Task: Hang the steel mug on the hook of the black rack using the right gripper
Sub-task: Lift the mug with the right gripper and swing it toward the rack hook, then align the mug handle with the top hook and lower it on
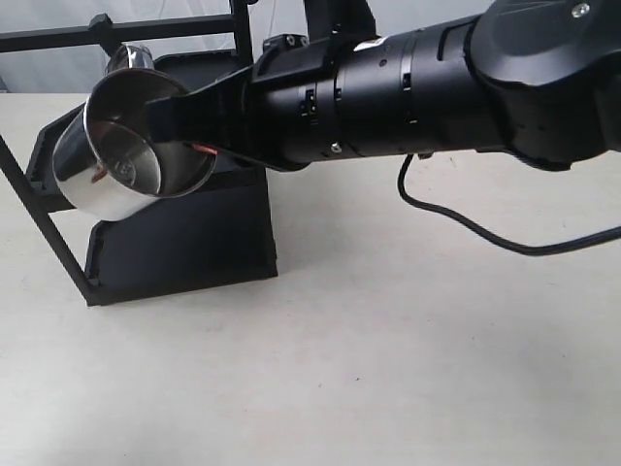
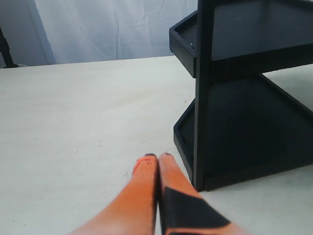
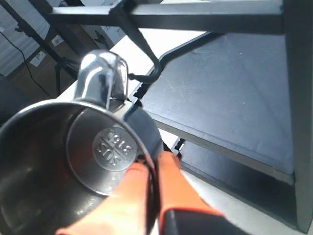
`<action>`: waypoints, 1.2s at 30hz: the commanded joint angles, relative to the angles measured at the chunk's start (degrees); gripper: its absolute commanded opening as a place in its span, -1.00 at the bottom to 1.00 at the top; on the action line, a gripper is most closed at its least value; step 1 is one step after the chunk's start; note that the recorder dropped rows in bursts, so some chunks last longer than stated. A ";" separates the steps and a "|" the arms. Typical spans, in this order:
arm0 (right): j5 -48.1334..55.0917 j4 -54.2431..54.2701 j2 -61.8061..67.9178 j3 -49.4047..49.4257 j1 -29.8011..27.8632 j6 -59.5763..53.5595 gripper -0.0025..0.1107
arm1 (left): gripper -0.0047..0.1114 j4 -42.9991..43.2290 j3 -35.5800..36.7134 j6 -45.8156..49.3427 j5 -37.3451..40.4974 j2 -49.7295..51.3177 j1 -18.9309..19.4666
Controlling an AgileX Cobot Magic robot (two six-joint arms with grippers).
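The steel mug (image 1: 116, 146) is held tilted in the air by the right gripper (image 1: 179, 121), its open mouth turned toward the exterior camera and its stamped base visible inside. The mug's rim is clamped between the orange fingers (image 3: 173, 188), one finger inside the wall and one outside (seen best in the right wrist view). The gripper's tips are largely hidden in the exterior view by the mug and the bulky black arm.

The mug is raised in front of the black rack (image 1: 175, 243), which stands toward the far left part of the tabletop (image 1: 388, 369); the rack's left side is cut off by the picture edge, and its upper shelf is mostly covered by the mug and arm. The mug's looped handle (image 3: 103, 78) is seen just below the top crossbar (image 3: 195, 17), close to the hook (image 3: 142, 46), a thin black peg slanting down from the bar. The handle appears not to be over the hook, though the gap between them is hard to judge.

The left gripper (image 2: 157, 159) is shown well above the table, short of the rack, its orange fingers pressed together with nothing between them. A black cable (image 1: 485, 228) hangs in the air from the right arm.
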 commanded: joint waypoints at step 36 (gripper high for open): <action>6.50 8.74 6.71 -2.86 -4.85 -14.52 -0.97 | -0.92 0.25 -0.09 -0.21 -0.47 0.25 -0.13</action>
